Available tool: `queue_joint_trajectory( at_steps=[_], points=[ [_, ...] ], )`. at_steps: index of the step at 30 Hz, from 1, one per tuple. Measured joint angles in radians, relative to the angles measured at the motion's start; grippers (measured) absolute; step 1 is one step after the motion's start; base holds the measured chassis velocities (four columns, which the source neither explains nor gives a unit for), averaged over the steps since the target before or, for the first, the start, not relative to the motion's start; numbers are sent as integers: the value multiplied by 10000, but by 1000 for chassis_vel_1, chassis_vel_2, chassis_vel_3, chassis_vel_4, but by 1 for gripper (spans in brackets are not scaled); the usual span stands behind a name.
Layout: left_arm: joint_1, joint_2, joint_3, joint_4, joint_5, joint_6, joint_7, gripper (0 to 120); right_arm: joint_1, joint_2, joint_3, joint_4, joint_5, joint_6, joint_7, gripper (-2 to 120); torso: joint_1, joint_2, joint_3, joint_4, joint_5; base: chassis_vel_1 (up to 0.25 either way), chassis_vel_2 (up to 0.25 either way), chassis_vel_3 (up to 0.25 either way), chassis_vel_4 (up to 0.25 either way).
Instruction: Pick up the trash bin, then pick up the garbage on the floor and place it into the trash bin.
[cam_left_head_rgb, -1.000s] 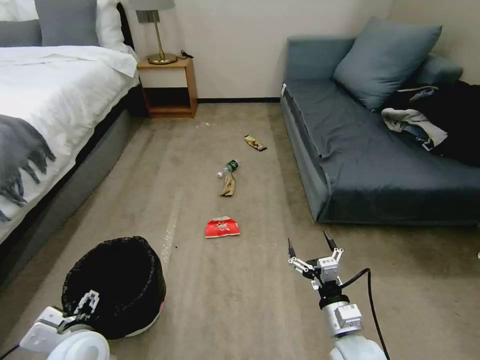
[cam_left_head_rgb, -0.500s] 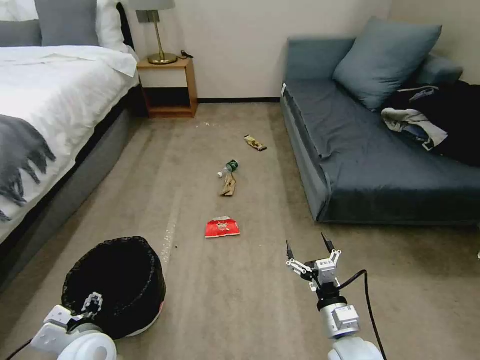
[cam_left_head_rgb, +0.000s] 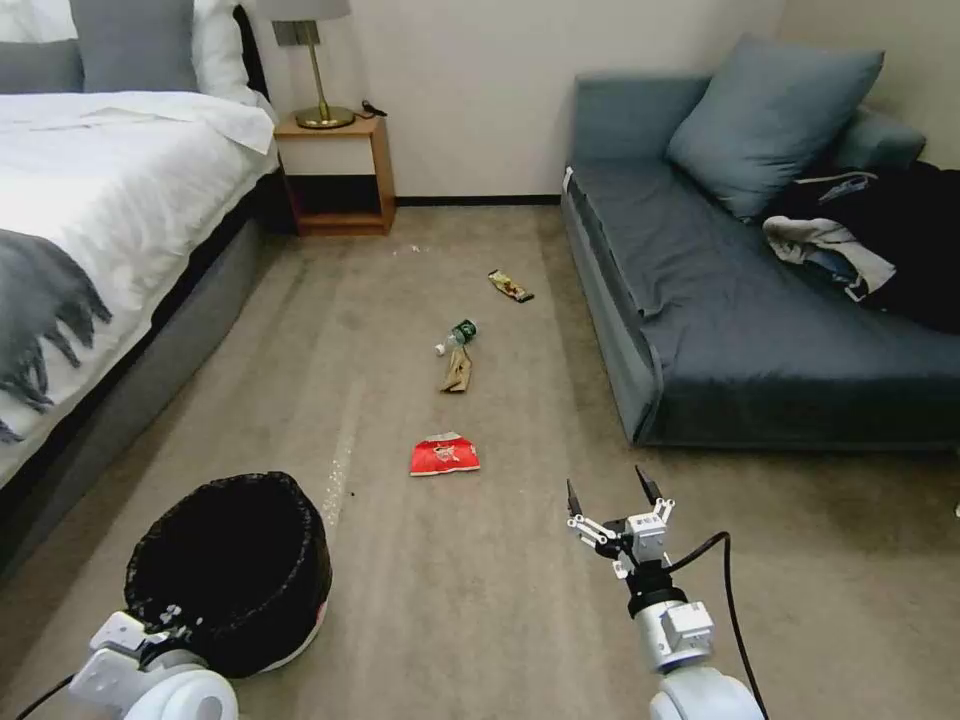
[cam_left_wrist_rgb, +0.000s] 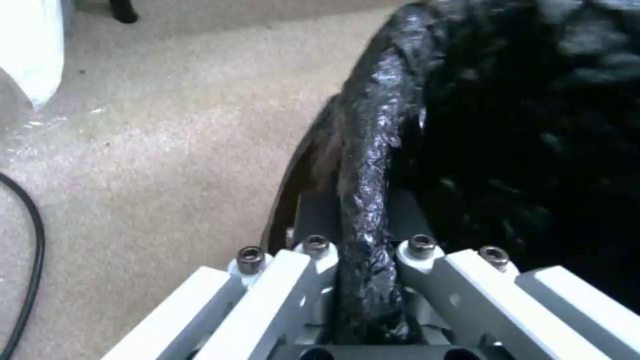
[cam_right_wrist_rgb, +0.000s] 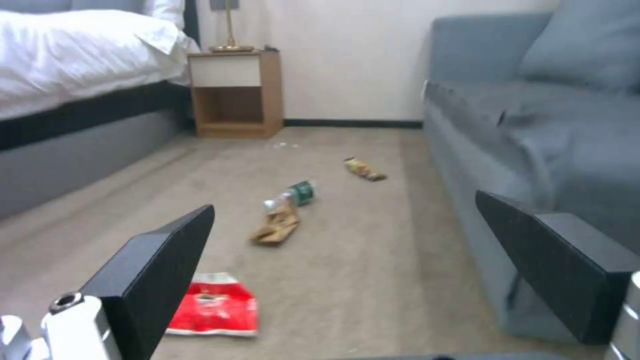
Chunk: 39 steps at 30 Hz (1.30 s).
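The trash bin (cam_left_head_rgb: 230, 570), round and lined with a black bag, stands on the carpet at the lower left. My left gripper (cam_left_head_rgb: 165, 612) is at its near rim. In the left wrist view that gripper (cam_left_wrist_rgb: 360, 220) is shut on the bag-covered rim (cam_left_wrist_rgb: 367, 165), one finger on each side. On the floor ahead lies the garbage: a red-and-white packet (cam_left_head_rgb: 444, 455), a brown paper bag (cam_left_head_rgb: 456, 372), a small bottle (cam_left_head_rgb: 461, 334) and a candy wrapper (cam_left_head_rgb: 510, 286). My right gripper (cam_left_head_rgb: 608, 490) hangs open above the carpet, right of the packet (cam_right_wrist_rgb: 213, 305), holding nothing.
A bed (cam_left_head_rgb: 100, 200) runs along the left. A wooden nightstand (cam_left_head_rgb: 335, 170) with a lamp stands at the back wall. A blue sofa (cam_left_head_rgb: 750, 300) with a cushion and clothes (cam_left_head_rgb: 870, 240) fills the right. Bare carpet lies between them.
My left gripper has sunk lower onto the bin's near rim, so less of it shows. The right gripper has drifted slightly left. The litter has not moved.
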Motion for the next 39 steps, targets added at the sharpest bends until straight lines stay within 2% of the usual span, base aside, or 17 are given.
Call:
queue_joint_trajectory(
  at_steps=[2, 4, 5, 7, 8, 9, 10, 12, 14, 15, 16, 18, 19, 22, 30, 39],
  points=[
    [23, 14, 0, 0, 93, -2, 95, 5, -11, -44, -14, 105, 440, -102, -86, 100, 0, 0, 0, -1, -2, 0, 0, 0, 0],
    [164, 45, -10, -12, 1014, -238, 907, 5, -72, -119, 20, 290, 941, -355, -162, 100, 0, 0, 0, -1, -7, 0, 0, 0, 0],
    [164, 45, -10, -12, 1014, -238, 907, 5, -72, -119, 20, 290, 941, -355, -162, 100, 0, 0, 0, -1, -7, 0, 0, 0, 0],
    [234, 53, -75, 78, 2751, -797, 1979, 5, -90, -137, 32, 364, 767, -410, 97, 100, 0, 1, -1, -1, 1, 0, 0, 0, 0],
    [262, 70, -200, 214, 4548, -1191, 2943, 5, -112, -138, 6, 426, 452, -380, 392, 100, 0, 0, 0, 1, 1, 0, 0, 0, 0],
    [289, 95, -281, 258, 5655, -1321, 3527, 5, -135, -134, -18, 479, 263, -328, 517, 100, 0, 0, 0, 0, 0, 0, 0, 0, 0],
    [289, 95, -281, 258, 5655, -1321, 3527, 5, -135, -134, -18, 479, 263, -328, 517, 100, 0, 0, 0, 0, 0, 0, 0, 0, 0],
    [378, 132, -378, 276, 7622, -1575, 4631, 5, -161, -121, -43, 540, -69, -215, 645, 100, 0, 1, 0, -1, 1, 0, 0, 0, 0],
    [484, 133, -416, 186, 8495, -1641, 5491, 5, -141, -117, -42, 505, -274, 53, 694, 100, 0, 0, 0, 0, -1, 0, 0, 0, 0],
    [484, 133, -416, 186, 8495, -1641, 5491, 5, -141, -117, -42, 505, -274, 53, 694, 100, 0, 0, 0, 0, -1, 0, 0, 0, 0],
    [515, 132, -428, 151, 8632, -1649, 5770, 5, -130, -119, -38, 456, -319, 181, 699, 100, 0, 0, 0, 0, 0, 0, 0, 0, 0],
    [558, 136, -476, 120, 8837, -1729, 6643, 5, -88, -121, -23, 202, -511, 824, 816, 100, 0, 0, 0, 0, 0, 0, 0, 0, 0],
    [558, 136, -476, 120, 8837, -1729, 6643, 5, -88, -121, -23, 202, -511, 824, 816, 100, 0, 0, 0, 0, 0, 0, 0, 0, 0],
    [529, 228, -555, 217, 8778, -1875, 7141, 5, -99, -114, 35, 65, -708, 1310, 964, 100, 0, 0, 0, -1, 0, 0, 0, 0, 0],
    [511, 290, -629, 274, 8406, -1910, 7129, 4, -185, -116, 11, 37, -674, 1438, 745, 100, 0, 0, 0, -1, 0, 0, 0, 0, 0],
    [444, 345, -1056, 459, 8819, -1699, 6769, 4, -203, -4, -19, -2, -830, 1448, 458, 100, 0, 0, 0, -1, 0, 0, 0, 0, 0]
  ],
)
